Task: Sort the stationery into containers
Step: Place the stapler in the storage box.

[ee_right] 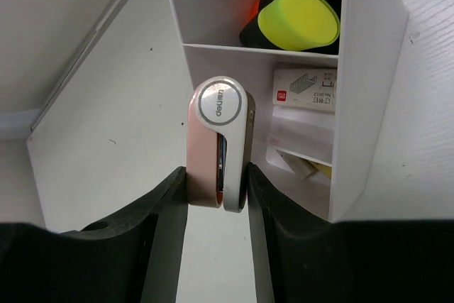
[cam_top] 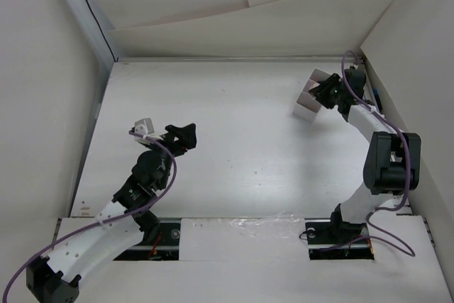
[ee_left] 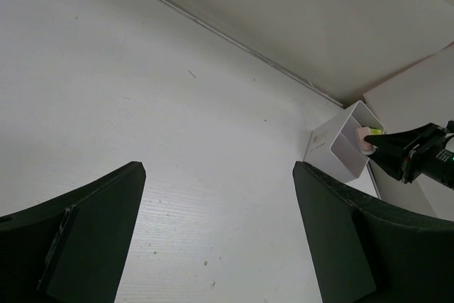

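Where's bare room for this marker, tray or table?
In the tray, the middle compartment looks bare but for a small box of staples; the far one holds a yellow-capped marker, the near one something yellowish. The table between the left gripper and the tray is bare. It's tight where the right gripper holds the pink marker.

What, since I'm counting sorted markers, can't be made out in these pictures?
- Top view: tray contents, too small, partly covered by the right hand.
- Right wrist view: orange item behind the yellow-capped marker, cut by the top edge.
- Right wrist view: held pink-and-white marker's lower end, hidden between the fingers.
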`<state>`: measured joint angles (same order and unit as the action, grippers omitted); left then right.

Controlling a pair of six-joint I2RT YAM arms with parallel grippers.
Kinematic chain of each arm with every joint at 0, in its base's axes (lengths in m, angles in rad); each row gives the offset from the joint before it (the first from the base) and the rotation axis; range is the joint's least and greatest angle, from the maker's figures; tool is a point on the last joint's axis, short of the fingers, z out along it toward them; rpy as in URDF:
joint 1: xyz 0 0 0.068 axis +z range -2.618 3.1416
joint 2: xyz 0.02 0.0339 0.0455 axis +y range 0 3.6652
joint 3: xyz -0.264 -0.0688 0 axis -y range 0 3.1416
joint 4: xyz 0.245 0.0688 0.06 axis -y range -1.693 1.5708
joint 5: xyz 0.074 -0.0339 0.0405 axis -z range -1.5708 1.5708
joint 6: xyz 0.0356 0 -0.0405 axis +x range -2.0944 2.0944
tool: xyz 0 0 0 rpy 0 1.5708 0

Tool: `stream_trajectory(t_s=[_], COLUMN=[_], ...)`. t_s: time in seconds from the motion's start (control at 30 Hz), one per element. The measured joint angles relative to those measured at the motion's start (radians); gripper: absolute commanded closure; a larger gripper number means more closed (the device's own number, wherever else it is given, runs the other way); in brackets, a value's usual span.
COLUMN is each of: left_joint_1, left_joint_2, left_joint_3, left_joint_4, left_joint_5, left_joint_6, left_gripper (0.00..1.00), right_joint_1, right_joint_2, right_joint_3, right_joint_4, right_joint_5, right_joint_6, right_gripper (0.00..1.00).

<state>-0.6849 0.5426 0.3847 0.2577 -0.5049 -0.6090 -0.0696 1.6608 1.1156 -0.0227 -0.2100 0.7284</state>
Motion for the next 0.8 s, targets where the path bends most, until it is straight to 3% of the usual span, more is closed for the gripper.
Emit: stream_trajectory(t_s=[0.37, 0.8], left_joint_1=[0.000, 0.000], left_joint_2=[-0.023, -0.021], left_joint_3=[0.000, 0.000], left_joint_4=[0.000, 0.000], left_joint_5=[0.000, 0.000], left_joint_6=[0.000, 0.000], left_gripper=[0.17, 0.17], right_joint_1=[-0.033, -0.054], right_joint_2=[0.050, 0.051], right_joint_3=[0.007, 0.009], right_joint_4=[0.027, 0.036], right_joint_5=[-0.089, -0.123], right_joint_6=[0.032, 0.060], right_gripper=[0.63, 0.40])
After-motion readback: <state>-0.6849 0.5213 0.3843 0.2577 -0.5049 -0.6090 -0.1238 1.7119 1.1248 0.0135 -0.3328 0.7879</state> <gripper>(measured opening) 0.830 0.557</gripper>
